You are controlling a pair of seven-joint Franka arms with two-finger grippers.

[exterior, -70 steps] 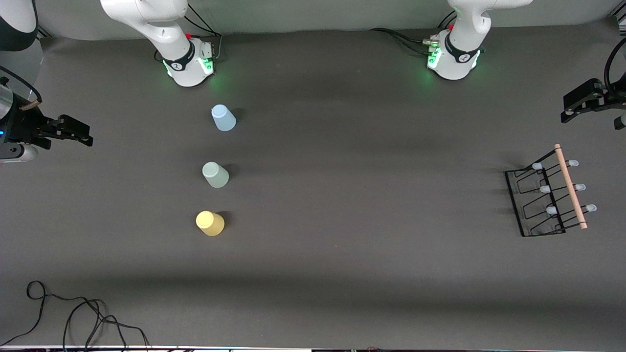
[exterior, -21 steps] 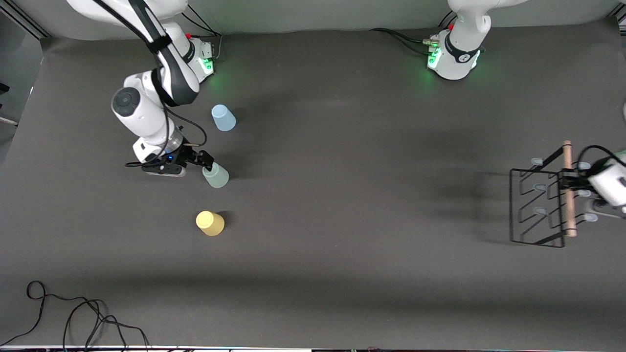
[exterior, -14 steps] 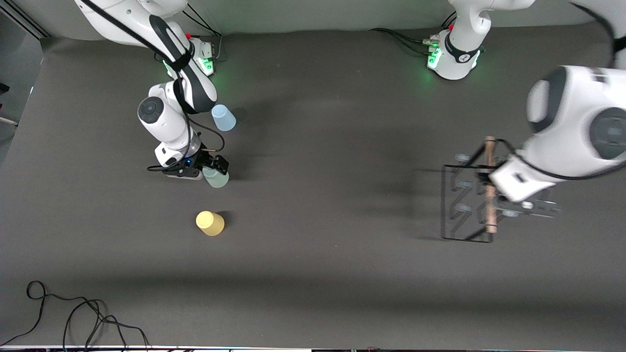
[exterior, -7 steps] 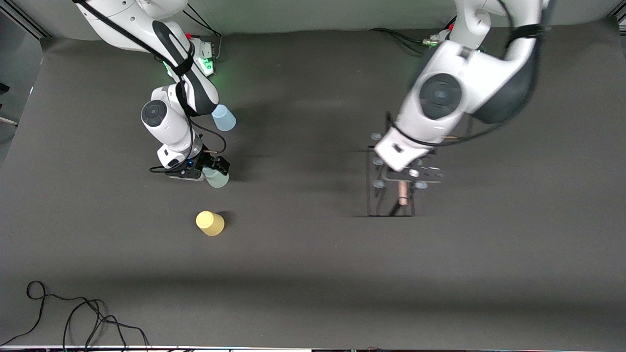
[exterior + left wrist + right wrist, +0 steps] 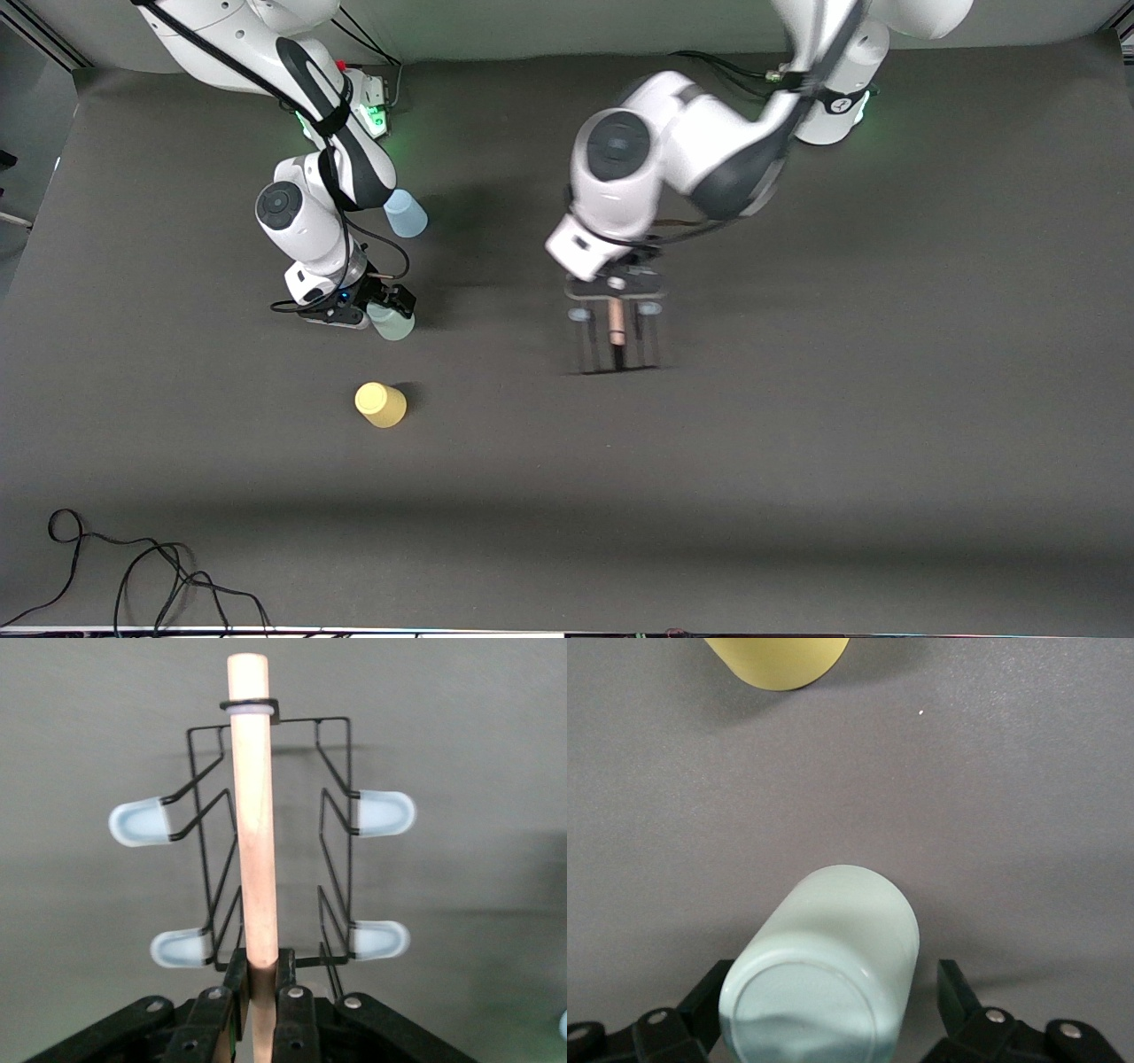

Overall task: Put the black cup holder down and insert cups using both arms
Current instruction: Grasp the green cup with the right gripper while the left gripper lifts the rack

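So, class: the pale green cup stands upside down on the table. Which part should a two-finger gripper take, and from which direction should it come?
Probably the tapered side wall. The pale green cup stands mouth down with its closed base up, so there is no rim to pinch. Come in from above, one finger on each side, as the right gripper is placed now, its fingers open either side of the wall.

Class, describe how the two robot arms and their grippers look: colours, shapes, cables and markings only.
Both arms are glossy white rounded segments with black joint bands and dark round joint caps. Bases glow green. Thin black cables trail along the right arm and left arm. The right gripper and left gripper are black, with bolted two-finger jaws.
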